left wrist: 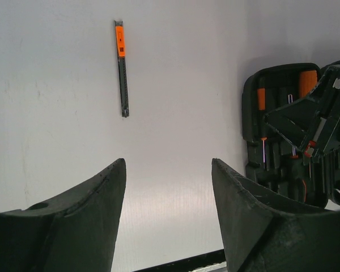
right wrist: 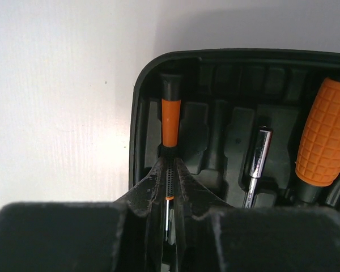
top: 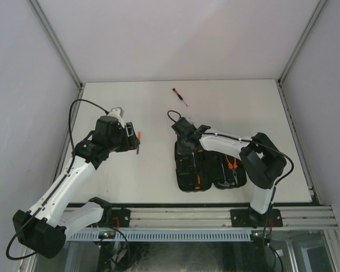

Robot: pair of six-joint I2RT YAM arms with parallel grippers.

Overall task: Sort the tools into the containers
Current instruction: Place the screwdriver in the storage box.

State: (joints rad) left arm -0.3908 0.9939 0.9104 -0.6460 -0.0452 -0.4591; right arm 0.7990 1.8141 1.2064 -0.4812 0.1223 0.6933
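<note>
Thin screwdriver with an orange-and-black handle [right wrist: 170,122]: it lies in the moulded slot at the corner of the black ribbed plastic tool case [right wrist: 137,113]. Its long axis runs straight away from my right claw [right wrist: 169,170], with the handle's end against the case wall. That claw is pinched almost closed on the shaft just below the orange section, so I read the tool as gripped and seated in its slot. I judge the next move to be a release and a straight lift, with no sideways drag along the slot. Beside it in the case sit a chrome bit [right wrist: 258,158] and a fat orange gridded handle [right wrist: 324,133].

Further left, my left claw [left wrist: 168,164] hangs wide open over the white counter [left wrist: 56,141], holding nothing. A slim black tool with an orange end [left wrist: 122,68] lies ahead of it, lengthwise along its line of sight and well apart from the case. Farthest off, another small screwdriver [top: 179,97] lies diagonal and alone, nearer the right arm, I'd say.
</note>
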